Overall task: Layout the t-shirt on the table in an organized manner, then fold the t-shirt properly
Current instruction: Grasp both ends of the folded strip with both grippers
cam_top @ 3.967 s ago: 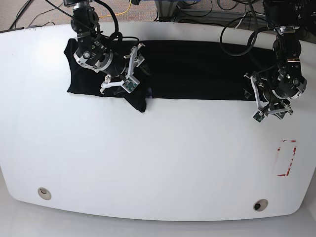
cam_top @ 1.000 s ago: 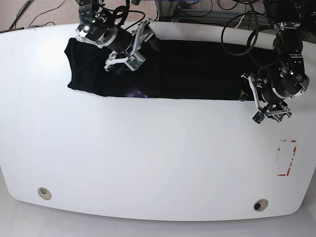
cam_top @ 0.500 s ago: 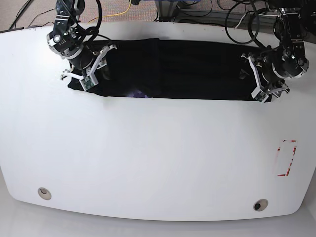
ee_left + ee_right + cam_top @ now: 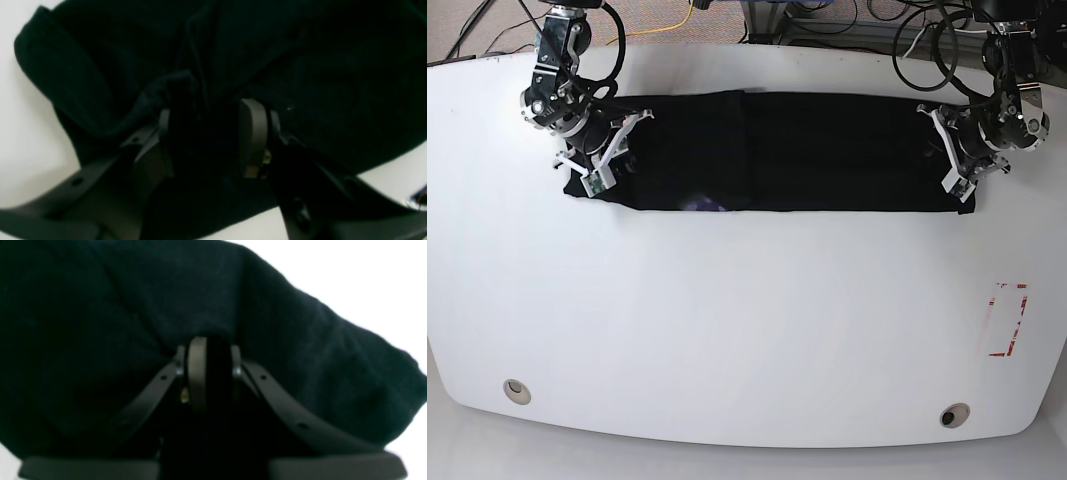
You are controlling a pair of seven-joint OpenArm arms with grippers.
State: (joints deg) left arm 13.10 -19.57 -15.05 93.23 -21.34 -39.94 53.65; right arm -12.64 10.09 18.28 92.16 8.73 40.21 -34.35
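Two arms work at the far side of the table (image 4: 747, 330), where the t-shirt (image 4: 827, 150) lies as a long black band running left to right, with a fold line near its left third. A red tape rectangle (image 4: 1007, 320) marks the table's right side. At the band's left end the right gripper (image 4: 209, 373) pinches a ridge of cloth; at its right end the left gripper (image 4: 213, 133) has cloth bunched between half-closed jaws
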